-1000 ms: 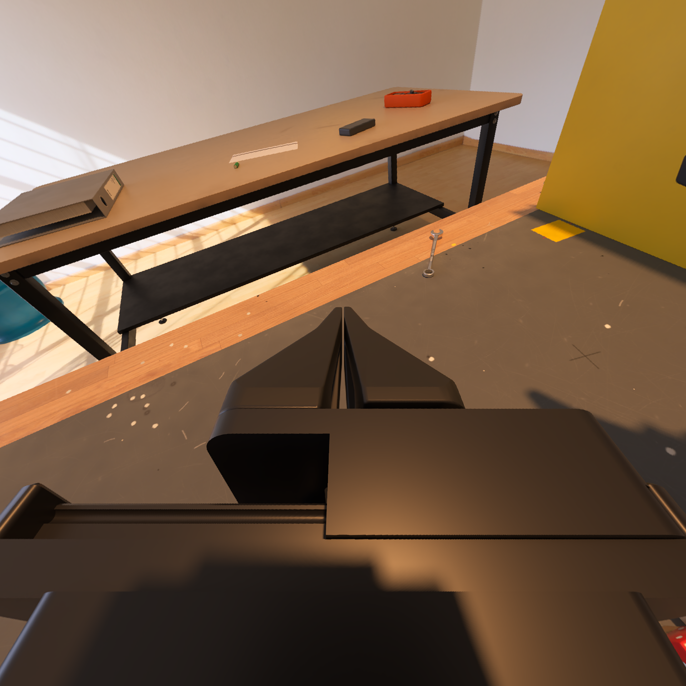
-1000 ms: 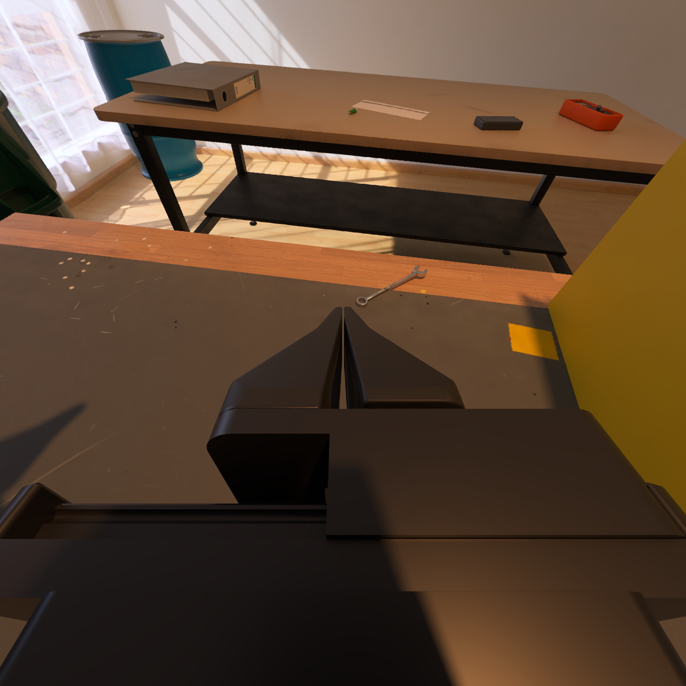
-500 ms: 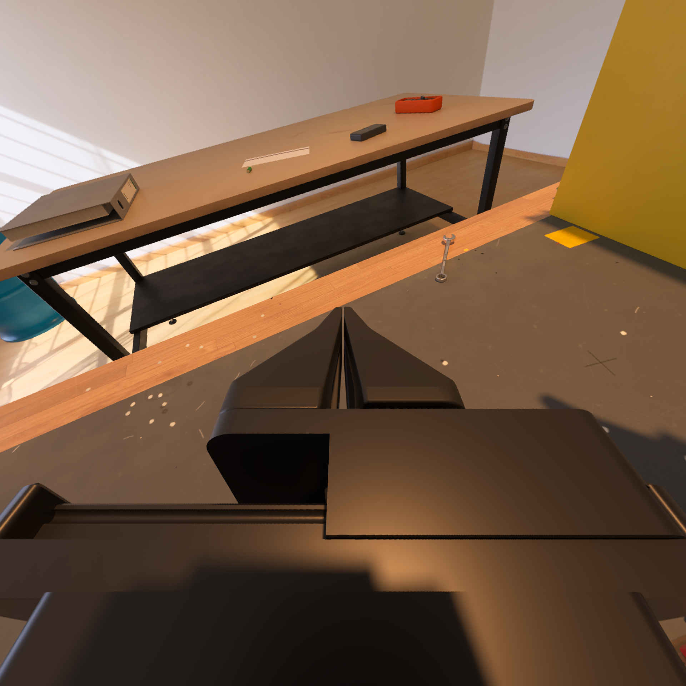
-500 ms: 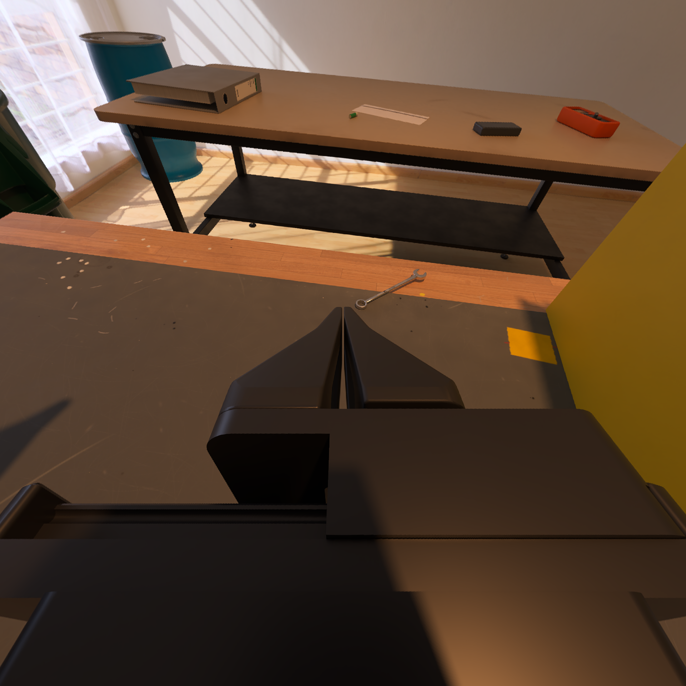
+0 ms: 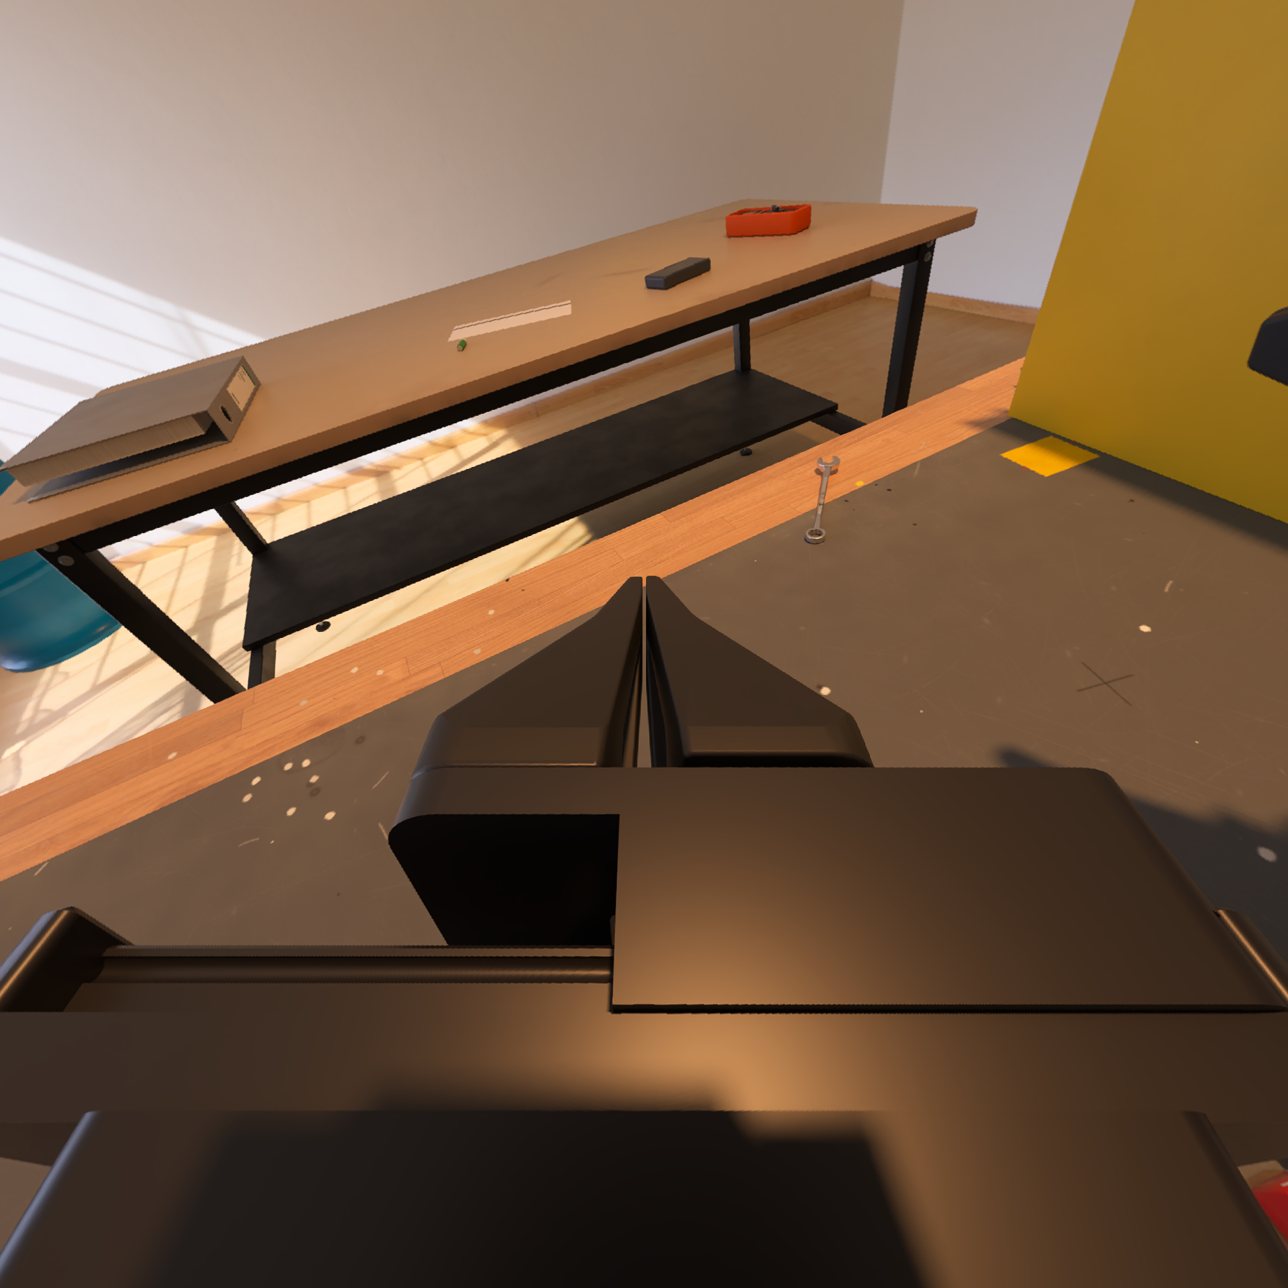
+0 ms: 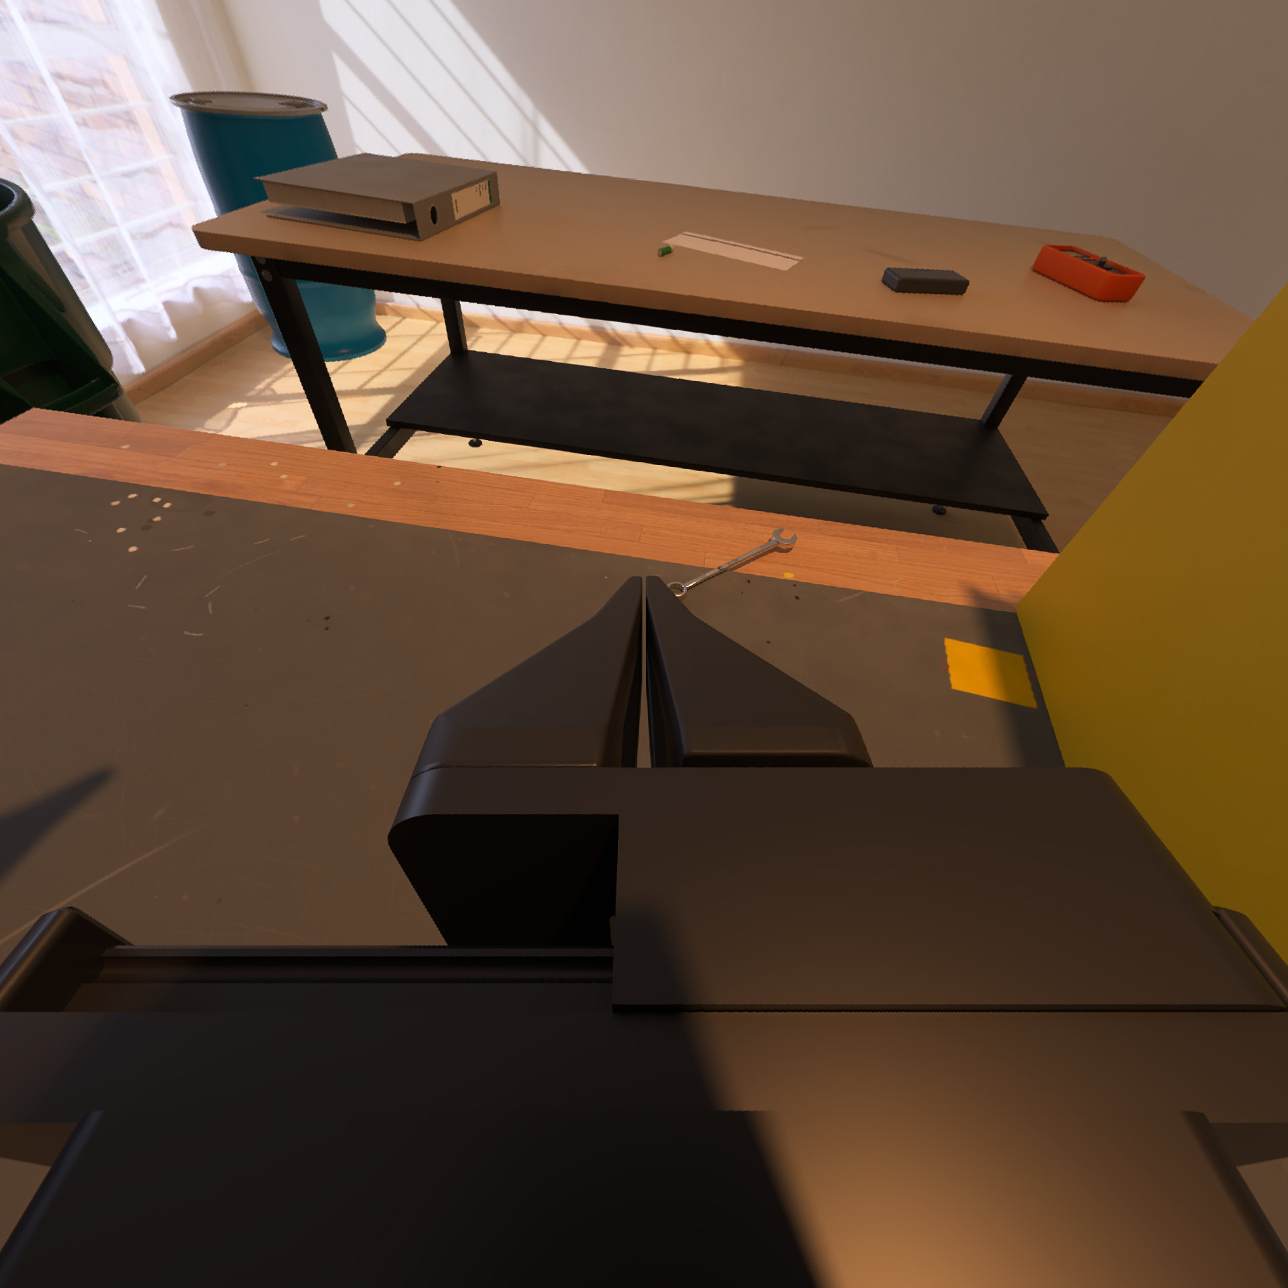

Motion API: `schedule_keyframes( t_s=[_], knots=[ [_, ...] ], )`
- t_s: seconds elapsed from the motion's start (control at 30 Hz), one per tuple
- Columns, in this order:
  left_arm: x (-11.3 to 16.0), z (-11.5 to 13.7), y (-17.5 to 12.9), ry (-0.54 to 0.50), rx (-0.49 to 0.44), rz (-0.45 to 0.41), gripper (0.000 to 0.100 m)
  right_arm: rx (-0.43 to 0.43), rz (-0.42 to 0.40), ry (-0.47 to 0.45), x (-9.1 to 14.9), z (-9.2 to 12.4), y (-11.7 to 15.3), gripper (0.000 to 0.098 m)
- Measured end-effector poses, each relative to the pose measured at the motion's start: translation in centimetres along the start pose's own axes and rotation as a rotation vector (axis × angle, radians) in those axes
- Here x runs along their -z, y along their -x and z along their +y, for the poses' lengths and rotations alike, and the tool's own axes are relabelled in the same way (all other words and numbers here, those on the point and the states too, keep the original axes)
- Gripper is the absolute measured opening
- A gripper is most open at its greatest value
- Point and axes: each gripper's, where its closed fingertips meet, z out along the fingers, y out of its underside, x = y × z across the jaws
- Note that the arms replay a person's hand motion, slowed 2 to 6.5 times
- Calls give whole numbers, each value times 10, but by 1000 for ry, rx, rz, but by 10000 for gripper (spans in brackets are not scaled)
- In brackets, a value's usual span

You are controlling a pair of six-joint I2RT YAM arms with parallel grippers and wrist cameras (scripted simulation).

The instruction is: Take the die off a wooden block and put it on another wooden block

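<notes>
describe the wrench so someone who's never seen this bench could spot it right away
Start at the yellow panel on the dark work surface. Near it, along the wood strip at the far edge, lies the wrench, half on wood, half on the dark mat. It is the only slim silver metal thing there; the yellow patch nearby is flat.

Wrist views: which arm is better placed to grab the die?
Left, tentatively. No die or block is clearly visible; both jaws are shut, empty. Only the left view catches a red sliver at its lower-right edge, possibly the die.
</notes>
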Motion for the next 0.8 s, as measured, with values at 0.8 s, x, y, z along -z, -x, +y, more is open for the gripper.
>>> schedule_keyframes(
  t_s=[0.8],
  knots=[
    [3, -6, -20, -15, -21, 60, 9, 25, -28, -62, 5, -9, 11, 9]
  ],
)
